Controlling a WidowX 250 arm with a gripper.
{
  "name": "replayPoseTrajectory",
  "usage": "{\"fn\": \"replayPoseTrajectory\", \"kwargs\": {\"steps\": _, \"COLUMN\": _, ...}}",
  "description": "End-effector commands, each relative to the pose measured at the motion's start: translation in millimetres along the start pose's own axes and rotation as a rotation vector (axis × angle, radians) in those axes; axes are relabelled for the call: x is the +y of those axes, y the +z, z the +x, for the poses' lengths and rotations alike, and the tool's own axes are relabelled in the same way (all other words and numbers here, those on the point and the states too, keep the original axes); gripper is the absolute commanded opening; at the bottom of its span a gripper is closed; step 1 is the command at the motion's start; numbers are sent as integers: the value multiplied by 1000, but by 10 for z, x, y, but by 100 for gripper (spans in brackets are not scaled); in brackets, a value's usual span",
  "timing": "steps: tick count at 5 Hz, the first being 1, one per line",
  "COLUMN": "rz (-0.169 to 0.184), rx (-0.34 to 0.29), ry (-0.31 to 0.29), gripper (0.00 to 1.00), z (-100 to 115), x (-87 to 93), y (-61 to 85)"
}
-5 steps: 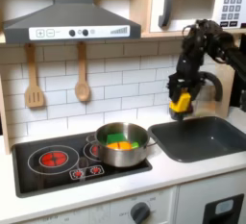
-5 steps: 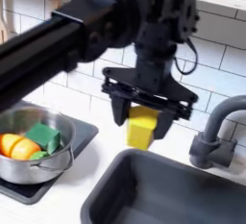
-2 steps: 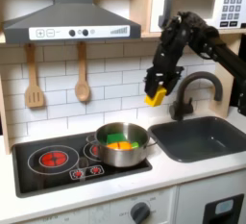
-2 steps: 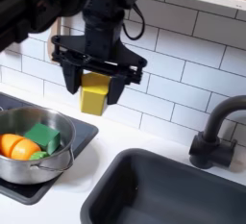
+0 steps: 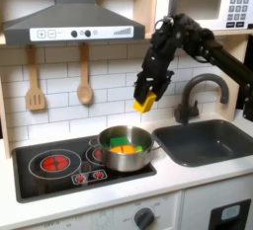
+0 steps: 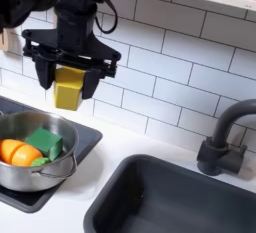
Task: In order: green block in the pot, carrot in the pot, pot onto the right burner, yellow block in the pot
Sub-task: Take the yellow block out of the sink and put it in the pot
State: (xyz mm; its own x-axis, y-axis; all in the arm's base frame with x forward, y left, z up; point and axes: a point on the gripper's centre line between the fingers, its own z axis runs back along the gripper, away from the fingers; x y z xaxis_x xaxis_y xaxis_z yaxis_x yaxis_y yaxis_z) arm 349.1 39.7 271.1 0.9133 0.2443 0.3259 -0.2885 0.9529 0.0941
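The gripper, clamped on the yellow block, has swung from above the sink toward the stove. It now hangs above the pot, which holds the carrot and green block

The first exterior view stood well back in front of the toy kitchen, facing its white tiled wall squarely and taking in the glossy black cooktop and dark grey sink together. The second exterior view sat much nearer and lower, angled along the white counter. Both exterior views shared the shiny round steel pot, sink and tiles.
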Motion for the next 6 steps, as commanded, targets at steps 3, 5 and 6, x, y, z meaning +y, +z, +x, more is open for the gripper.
{"fn": "replayPoseTrajectory", "kwargs": {"steps": 3, "rz": 65, "rx": 66, "ry": 66, "gripper": 0, "z": -100, "x": 265, "y": -408}}
{"fn": "replayPoseTrajectory", "kwargs": {"steps": 5, "rz": 44, "rx": 102, "ry": 79, "gripper": 0, "z": -81, "x": 265, "y": -496}}
{"fn": "replayPoseTrajectory", "kwargs": {"steps": 6, "rz": 35, "rx": 104, "ry": 68, "gripper": 100, "z": -70, "x": 248, "y": -511}}
